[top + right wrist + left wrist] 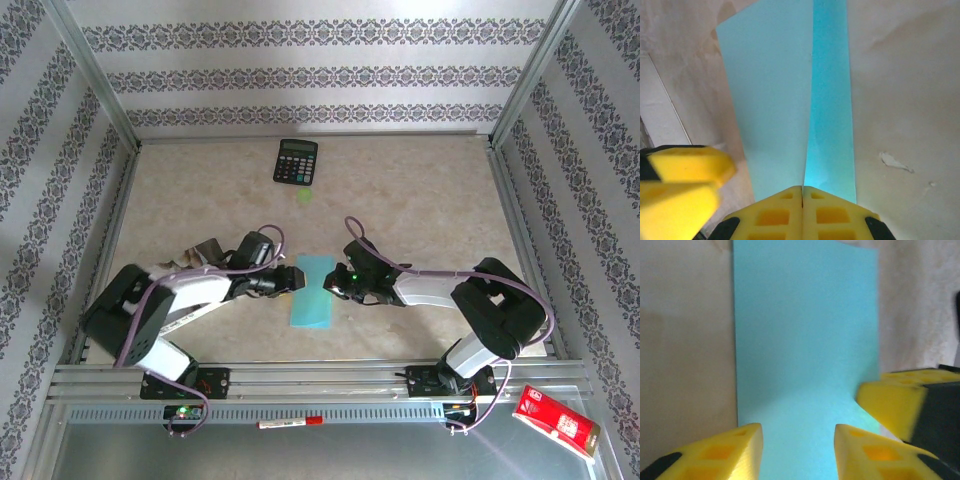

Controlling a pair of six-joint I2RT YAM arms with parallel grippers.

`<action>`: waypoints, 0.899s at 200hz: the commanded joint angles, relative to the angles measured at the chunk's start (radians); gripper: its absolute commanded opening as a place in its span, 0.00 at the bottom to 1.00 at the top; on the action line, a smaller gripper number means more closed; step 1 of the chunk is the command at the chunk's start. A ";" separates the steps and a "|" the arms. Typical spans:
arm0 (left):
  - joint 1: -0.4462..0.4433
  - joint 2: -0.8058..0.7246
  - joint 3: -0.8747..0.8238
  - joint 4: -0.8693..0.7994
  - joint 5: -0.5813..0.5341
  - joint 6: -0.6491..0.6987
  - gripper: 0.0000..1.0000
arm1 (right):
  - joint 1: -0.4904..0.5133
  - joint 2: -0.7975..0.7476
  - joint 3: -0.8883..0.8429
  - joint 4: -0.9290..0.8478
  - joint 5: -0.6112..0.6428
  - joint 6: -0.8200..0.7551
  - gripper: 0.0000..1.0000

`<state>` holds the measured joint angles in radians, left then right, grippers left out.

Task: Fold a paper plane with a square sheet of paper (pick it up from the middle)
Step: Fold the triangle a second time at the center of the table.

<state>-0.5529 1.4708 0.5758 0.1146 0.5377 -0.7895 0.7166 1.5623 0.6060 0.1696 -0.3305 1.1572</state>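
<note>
Square sheet of paper (312,291) is lying halved, nose folds pending. Right gripper (802,190) is pinching its 3 o'clock edge, fingers closed; left gripper (798,442) is hovering half-spread at 9 o'clock, empty.

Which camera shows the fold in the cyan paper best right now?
Right wrist: it shows the light-cyan paper as two layers, the upper flap's edge running down into the right gripper, shut on it. Top external gives a narrow folded outline; left wrist, a flat cyan surface, no crease visible.
</note>
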 commanded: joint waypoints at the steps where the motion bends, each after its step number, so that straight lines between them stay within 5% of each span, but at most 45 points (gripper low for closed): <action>1: -0.087 -0.173 -0.047 -0.026 -0.154 0.112 0.50 | -0.021 -0.025 0.025 -0.097 -0.034 0.051 0.01; 46: -0.418 -0.387 -0.109 -0.113 -0.577 0.327 0.68 | -0.064 -0.046 0.032 -0.160 -0.103 0.109 0.00; 77: -0.580 -0.338 -0.101 -0.108 -0.699 0.461 0.80 | -0.076 -0.039 0.051 -0.171 -0.132 0.118 0.00; 106: -0.631 -0.197 -0.048 -0.092 -0.729 0.533 0.82 | -0.084 -0.029 0.057 -0.172 -0.140 0.118 0.00; 148: -0.640 -0.056 0.036 -0.080 -0.719 0.582 0.72 | -0.086 -0.016 0.055 -0.172 -0.146 0.113 0.00; 180: -0.640 -0.024 0.070 -0.096 -0.704 0.586 0.48 | -0.087 -0.005 0.054 -0.174 -0.148 0.104 0.00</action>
<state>-1.1790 1.4326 0.6125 0.0391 -0.1558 -0.2363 0.6430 1.5402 0.6441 0.0162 -0.4622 1.2587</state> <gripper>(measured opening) 0.553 0.042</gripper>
